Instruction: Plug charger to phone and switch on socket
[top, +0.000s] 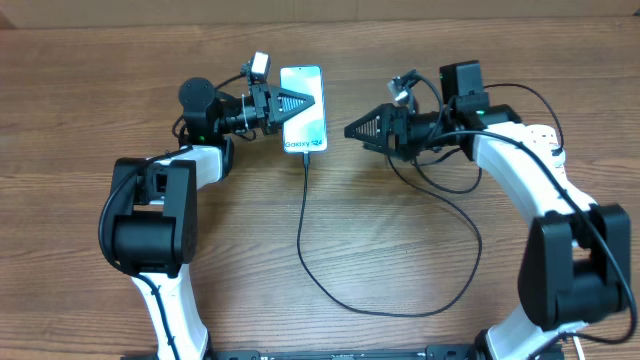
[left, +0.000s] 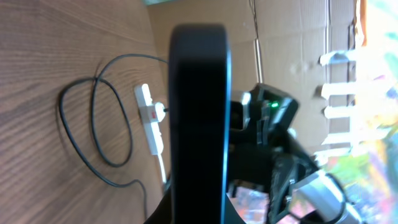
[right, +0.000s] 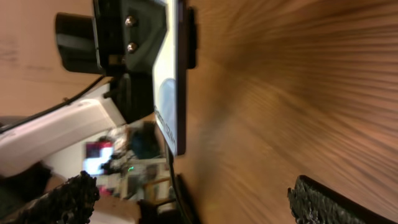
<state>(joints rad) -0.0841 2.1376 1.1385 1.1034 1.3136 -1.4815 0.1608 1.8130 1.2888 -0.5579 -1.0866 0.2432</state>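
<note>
The phone (top: 308, 125) is held up above the back middle of the table, cyan screen up, text line at its near end. My left gripper (top: 292, 103) is shut on its left edge; in the left wrist view the phone (left: 199, 112) fills the middle as a dark edge-on slab. The black charger cable (top: 330, 285) runs from the phone's near end, where its connector (top: 305, 160) touches, in a wide loop toward the right arm. The white socket strip (left: 149, 118) with a white plug in it shows in the left wrist view and, partly, at the right in the overhead view. My right gripper (top: 350, 130) is open and empty, right of the phone (right: 174, 74).
The table is brown wood (top: 400, 230). A cardboard wall (left: 298, 43) stands behind it. The right arm's own black cables (top: 440, 180) hang by its wrist. The charger cable lies in loops (left: 93, 124) next to the strip.
</note>
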